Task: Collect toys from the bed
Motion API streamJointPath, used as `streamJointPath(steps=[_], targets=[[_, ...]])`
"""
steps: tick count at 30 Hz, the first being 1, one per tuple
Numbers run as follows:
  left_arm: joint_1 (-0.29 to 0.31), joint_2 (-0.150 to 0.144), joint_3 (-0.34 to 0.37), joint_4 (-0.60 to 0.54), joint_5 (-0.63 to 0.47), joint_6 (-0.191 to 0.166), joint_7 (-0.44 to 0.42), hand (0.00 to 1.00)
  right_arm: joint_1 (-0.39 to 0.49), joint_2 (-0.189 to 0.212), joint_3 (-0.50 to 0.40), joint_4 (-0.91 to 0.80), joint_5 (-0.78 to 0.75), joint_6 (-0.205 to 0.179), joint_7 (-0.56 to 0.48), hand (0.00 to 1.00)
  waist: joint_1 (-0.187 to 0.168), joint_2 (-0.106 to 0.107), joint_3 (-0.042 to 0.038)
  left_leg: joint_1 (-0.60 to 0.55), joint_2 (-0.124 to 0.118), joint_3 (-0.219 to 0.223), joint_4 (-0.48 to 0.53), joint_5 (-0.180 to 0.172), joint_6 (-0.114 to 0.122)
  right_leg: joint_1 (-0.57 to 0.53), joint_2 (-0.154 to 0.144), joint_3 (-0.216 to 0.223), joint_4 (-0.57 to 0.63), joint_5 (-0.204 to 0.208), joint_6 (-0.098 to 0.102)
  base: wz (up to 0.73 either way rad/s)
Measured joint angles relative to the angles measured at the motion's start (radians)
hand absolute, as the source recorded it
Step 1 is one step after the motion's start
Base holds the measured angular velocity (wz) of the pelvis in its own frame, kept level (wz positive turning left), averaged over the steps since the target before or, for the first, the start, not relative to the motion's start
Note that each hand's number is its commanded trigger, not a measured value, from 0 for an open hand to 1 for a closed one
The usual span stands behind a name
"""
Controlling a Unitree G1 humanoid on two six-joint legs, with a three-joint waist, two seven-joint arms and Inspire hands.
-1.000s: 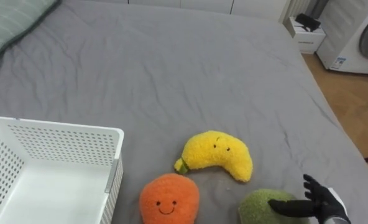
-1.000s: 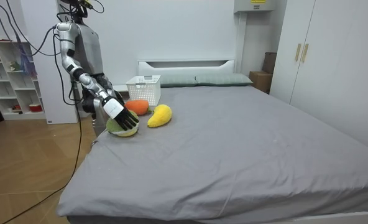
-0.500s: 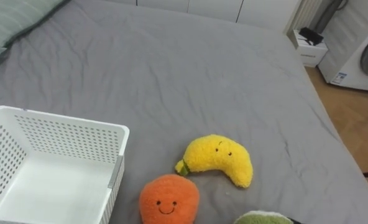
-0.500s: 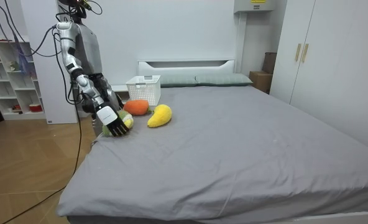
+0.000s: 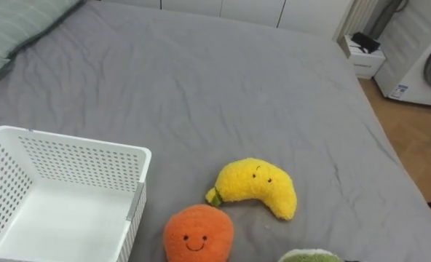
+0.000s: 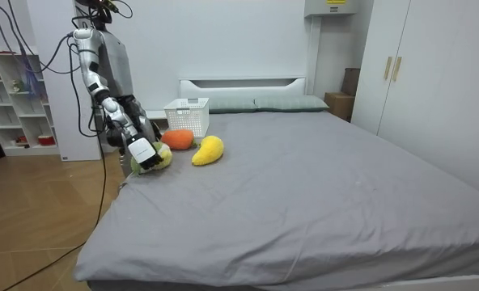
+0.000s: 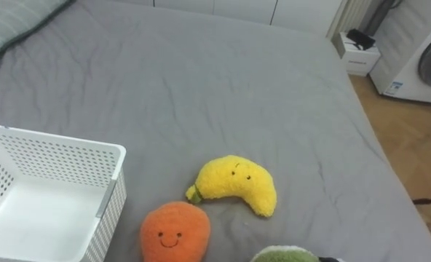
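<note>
Room view has the right robot hand [image 6: 145, 151] low at the left edge of the bed [image 5: 201, 87], on the green plush toy [image 5: 309, 256]. Its fingers are hidden against the toy, so I cannot tell if they are closed on it.

In the left eye view this green toy sits at 5 o'clock, cut by the lower border. The orange plush toy [image 5: 198, 233] lies at 9 o'clock from it, and the yellow banana plush [image 5: 255, 185] at 1 o'clock from the orange one. The white basket [image 5: 139, 196], with nothing inside, stands just beside the orange toy at its 9 o'clock.

I think the main risk is a weak hold: the soft round toy is near the bed edge and may roll off to the floor. On the way to the basket, the arm may also knock the orange toy or push the light basket away.
</note>
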Motion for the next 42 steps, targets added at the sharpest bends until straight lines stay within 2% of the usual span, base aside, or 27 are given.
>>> streamJointPath(steps=[5,8,12,13,18,21,24,29,31,33,35,38,42], targets=[[-0.001,0.0,-0.001,-0.001,0.0,0.0,0.0,0.0,-0.009,0.003,0.0,-0.03,-0.032,0.012,-0.001,1.0,0.0,0.0,-0.0006,-0.006,-0.002,0.0,0.0,0.001,0.0,-0.001,-0.001,-0.001,0.0,0.0,0.0,0.0],[0.004,-0.002,-0.001,-0.027,-0.001,0.001,0.0,0.0,-0.008,0.003,0.0,-0.154,-0.079,0.035,-0.012,1.0,-0.004,0.0,0.0007,-0.019,-0.004,-0.001,0.011,0.001,0.0,-0.011,-0.003,-0.004,0.0,0.0,0.0,0.0],[-0.001,-0.004,0.0,-0.029,0.0,0.001,0.001,0.0,-0.02,0.003,0.0,-0.35,-0.137,0.04,-0.022,1.0,0.001,0.0,0.0009,-0.017,-0.007,-0.001,0.016,0.002,0.001,-0.012,-0.002,-0.001,0.001,0.0,0.0,0.0],[-0.003,-0.006,0.0,-0.029,0.0,0.001,0.001,0.0,-0.025,0.003,0.0,-0.42,-0.158,0.04,-0.022,1.0,0.002,0.004,0.0033,-0.015,-0.007,-0.001,0.016,0.002,0.001,-0.01,-0.002,-0.001,0.001,0.0,0.0,0.0],[-0.012,-0.01,0.001,-0.033,-0.004,0.001,-0.003,0.0,-0.073,0.003,0.0,-0.59,-0.156,0.041,-0.028,1.0,0.01,0.007,0.006,-0.019,-0.003,-0.006,0.015,0.002,0.001,-0.009,-0.003,-0.004,0.001,0.0,0.0,0.03],[-0.023,-0.009,0.001,-0.033,-0.002,0.001,-0.002,0.0,-0.096,0.002,0.005,-0.7,-0.155,0.045,-0.028,1.0,0.027,0.006,0.0048,-0.037,-0.004,-0.011,0.014,0.003,0.002,-0.021,-0.003,-0.01,0.002,0.0,0.0,0.05],[-0.032,-0.006,-0.003,-0.033,-0.003,0.001,0.0,0.0,-0.155,0.0,0.029,-0.705,-0.155,0.046,-0.031,1.0,0.027,-0.003,-0.0005,-0.046,-0.009,-0.024,0.019,0.005,0.002,-0.023,-0.005,-0.027,0.001,0.0,0.0,0.15],[-0.044,-0.009,-0.031,-0.05,-0.001,0.001,-0.005,0.0,-0.255,0.003,0.076,-0.706,-0.157,0.049,-0.031,1.0,0.057,-0.004,-0.0008,-0.054,-0.01,-0.04,0.019,0.009,0.004,-0.024,-0.009,-0.056,0.0,0.0,0.0,0.1],[-0.046,-0.009,-0.041,-0.059,-0.002,0.001,-0.023,0.0,-0.299,0.005,0.081,-0.707,-0.155,0.05,-0.032,1.0,0.08,-0.005,-0.0008,-0.055,-0.012,-0.049,0.019,0.01,0.005,-0.02,-0.011,-0.064,0.0,0.0,0.0,0.09],[-0.05,-0.008,-0.042,-0.061,-0.002,-0.001,-0.025,0.0,-0.321,0.004,0.098,-0.72,-0.156,0.06,-0.043,1.0,0.105,-0.007,-0.0001,-0.055,-0.013,-0.055,0.019,0.011,0.006,-0.02,-0.012,-0.068,0.0,0.0,0.0,0.1],[-0.05,-0.009,-0.042,-0.066,-0.002,0.001,-0.029,0.0,-0.334,0.004,0.125,-0.742,-0.161,0.062,-0.044,1.0,0.114,-0.009,-0.0008,-0.065,-0.014,-0.066,0.021,0.011,0.005,-0.021,-0.013,-0.083,0.0,0.0,0.0,0.16],[-0.054,-0.007,-0.066,-0.09,-0.002,0.0,-0.04,0.0,-0.374,0.004,0.159,-0.743,-0.17,0.068,-0.044,1.0,0.126,-0.011,0.0009,-0.085,-0.019,-0.09,0.034,0.012,0.007,-0.025,-0.017,-0.105,0.0,0.0,0.0,0.23],[-0.07,-0.008,-0.089,-0.095,0.001,0.0,-0.043,0.0,-0.418,0.004,0.182,-0.717,-0.142,0.068,-0.053,1.0,0.173,-0.006,0.0078,-0.087,-0.027,-0.113,0.036,0.019,0.009,-0.014,-0.021,-0.128,0.0,0.0,0.0,0.18]])
